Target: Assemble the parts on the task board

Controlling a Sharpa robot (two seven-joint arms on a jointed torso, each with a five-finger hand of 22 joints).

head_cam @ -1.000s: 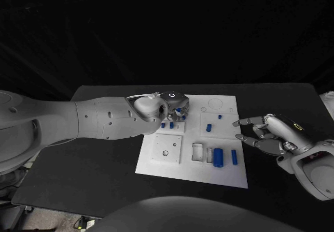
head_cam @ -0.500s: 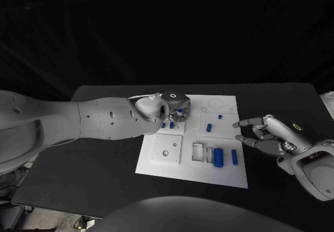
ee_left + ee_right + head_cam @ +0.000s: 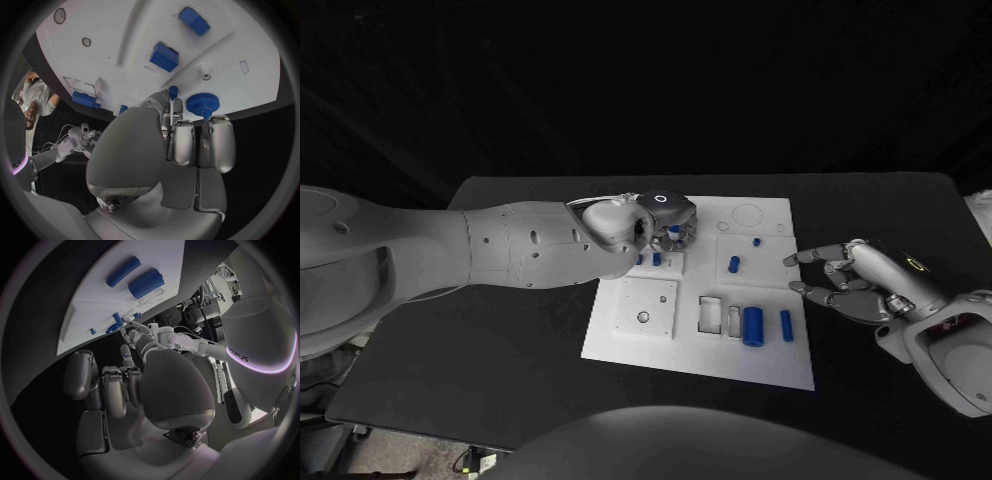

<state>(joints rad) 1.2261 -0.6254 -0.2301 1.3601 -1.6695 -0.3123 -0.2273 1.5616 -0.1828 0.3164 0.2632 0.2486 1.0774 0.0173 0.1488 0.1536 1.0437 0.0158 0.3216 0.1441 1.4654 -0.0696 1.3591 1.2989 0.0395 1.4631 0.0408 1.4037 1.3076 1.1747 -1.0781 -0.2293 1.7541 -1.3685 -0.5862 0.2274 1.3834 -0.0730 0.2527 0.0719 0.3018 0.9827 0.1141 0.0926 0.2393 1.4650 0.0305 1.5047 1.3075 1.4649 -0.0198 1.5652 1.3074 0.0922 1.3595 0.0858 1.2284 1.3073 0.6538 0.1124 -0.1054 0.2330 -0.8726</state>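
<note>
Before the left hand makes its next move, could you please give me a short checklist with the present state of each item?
1. Left hand holds a part: ok, its fingertips pinch a small blue peg.
2. Gear seated on the task board: cannot tell; the hand hides it in the head view.
3. Right hand clear of the board: ok, it hovers beside the board's right edge, holding nothing.
4. Large blue cylinder undisturbed: ok, lying on the board.
5. Small blue pegs upright: cannot tell.
</note>
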